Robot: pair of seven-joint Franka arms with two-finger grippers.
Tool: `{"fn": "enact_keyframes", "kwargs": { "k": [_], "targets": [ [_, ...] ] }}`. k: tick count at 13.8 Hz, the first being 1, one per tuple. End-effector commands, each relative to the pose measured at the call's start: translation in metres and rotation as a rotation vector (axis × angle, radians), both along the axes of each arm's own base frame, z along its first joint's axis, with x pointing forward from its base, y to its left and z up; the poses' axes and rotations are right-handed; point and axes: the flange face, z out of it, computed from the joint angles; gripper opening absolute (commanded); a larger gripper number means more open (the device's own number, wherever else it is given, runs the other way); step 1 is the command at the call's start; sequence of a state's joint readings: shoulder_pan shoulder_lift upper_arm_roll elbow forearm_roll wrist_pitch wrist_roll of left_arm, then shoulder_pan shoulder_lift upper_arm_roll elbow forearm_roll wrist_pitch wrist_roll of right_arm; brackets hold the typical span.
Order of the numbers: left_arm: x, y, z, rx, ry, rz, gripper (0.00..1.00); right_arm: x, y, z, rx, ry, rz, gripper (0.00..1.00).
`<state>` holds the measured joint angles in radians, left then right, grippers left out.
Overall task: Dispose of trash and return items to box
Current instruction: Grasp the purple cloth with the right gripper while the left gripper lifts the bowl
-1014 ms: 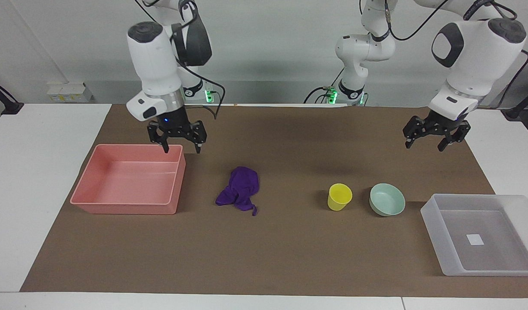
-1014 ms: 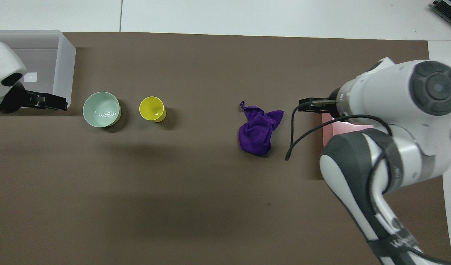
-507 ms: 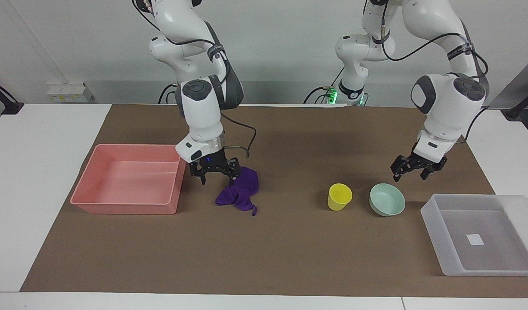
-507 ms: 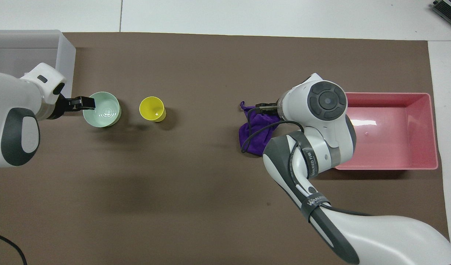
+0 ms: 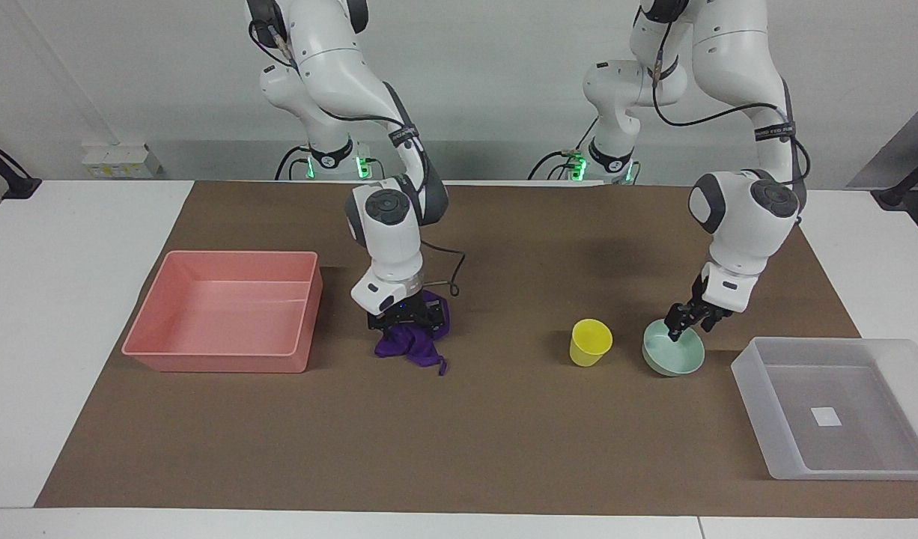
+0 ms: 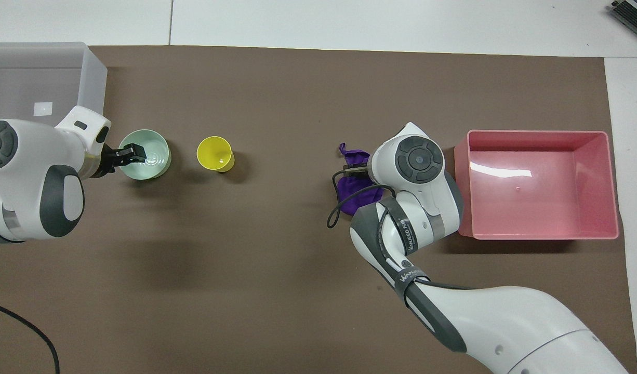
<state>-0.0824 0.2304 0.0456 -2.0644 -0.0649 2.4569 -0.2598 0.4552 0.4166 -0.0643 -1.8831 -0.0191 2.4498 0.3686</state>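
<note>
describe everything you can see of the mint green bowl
The mint-green bowl is a shallow round dish, smooth and glossy like plastic or ceramic, standing upright on the brown mat with nothing else inside. It sits between the yellow cup and the frosted white box, touching neither. The left gripper is down at its rim on the robots' side, a fingertip reaching inside.

purple cloth, yellow cup, mint bowl

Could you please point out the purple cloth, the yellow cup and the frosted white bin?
purple cloth (image 5: 406, 346): facing view, its lower folds.
yellow cup (image 5: 590, 345): facing view, its side wall.
frosted white bin (image 5: 758, 400): facing view, its side wall.
</note>
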Motion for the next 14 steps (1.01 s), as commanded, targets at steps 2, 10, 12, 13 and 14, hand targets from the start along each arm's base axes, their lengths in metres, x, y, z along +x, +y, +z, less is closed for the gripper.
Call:
{"fn": "enact_keyframes", "kwargs": {
  "k": [2,10,12,13,14],
  "targets": [
    [-0.003,-0.002,-0.002,-0.017,-0.006,0.046,0.24,-0.004,-0.004,0.004,0.015,0.005,-0.037,0.0],
    [0.008,0.005,0.041,-0.014,-0.026,0.012,0.0,-0.012,-0.013,0.055,-0.002,0.056,-0.06,0.0],
    [0.022,0.025,0.075,-0.011,-0.031,0.004,0.0,-0.014,-0.02,0.09,0.003,0.054,-0.076,0.0],
    [0.031,0.037,0.095,-0.01,-0.035,0.013,0.0,-0.015,-0.025,0.111,0.008,0.048,-0.093,0.0],
    [0.04,0.052,0.111,-0.008,-0.04,0.02,0.0,-0.015,-0.036,0.134,0.013,0.041,-0.108,0.0]
  ]
}}
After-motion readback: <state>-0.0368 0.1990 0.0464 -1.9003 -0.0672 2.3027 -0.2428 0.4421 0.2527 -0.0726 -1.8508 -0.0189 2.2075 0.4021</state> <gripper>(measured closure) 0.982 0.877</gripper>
